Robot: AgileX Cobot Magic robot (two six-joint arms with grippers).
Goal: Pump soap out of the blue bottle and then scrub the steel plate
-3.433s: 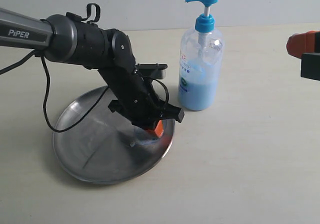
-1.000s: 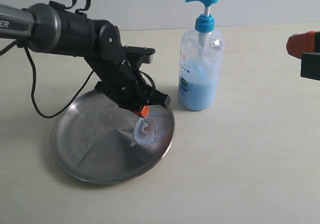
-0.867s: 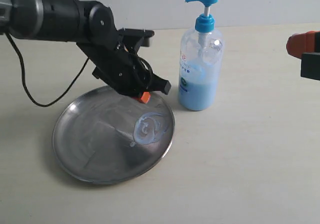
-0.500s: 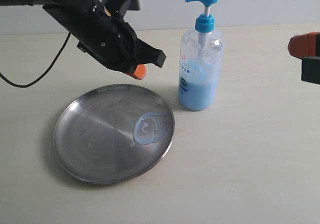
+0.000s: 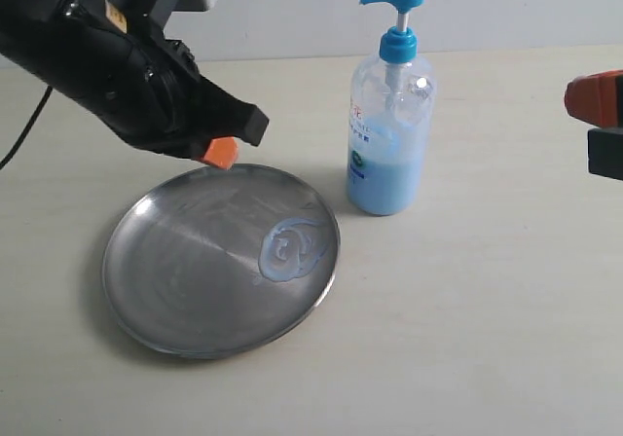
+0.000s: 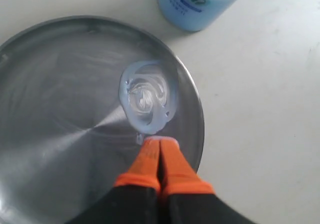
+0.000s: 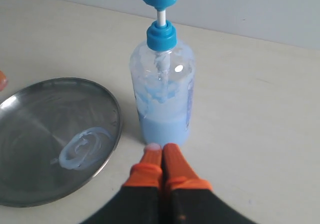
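Left tool (image 5: 221, 151): pinched closed, empty, above steel plate (image 5: 165, 271). Right tool (image 7: 161, 151): closed, empty. I'd scrub soap (image 5: 292, 249) outward, light pressure, clear of blue bottle (image 5: 389, 134).

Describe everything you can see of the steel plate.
The steel plate is a large, round, shallow dish of shiny silver-grey metal with a low raised rim, lying flat on the pale table. A swirled whitish-blue smear of soap sits inside it near the rim on the side towards the blue bottle, which stands close beside it without touching. Faint streaks cross the metal. The left gripper hangs above its far rim in the exterior view, jaws shut, clear of it.
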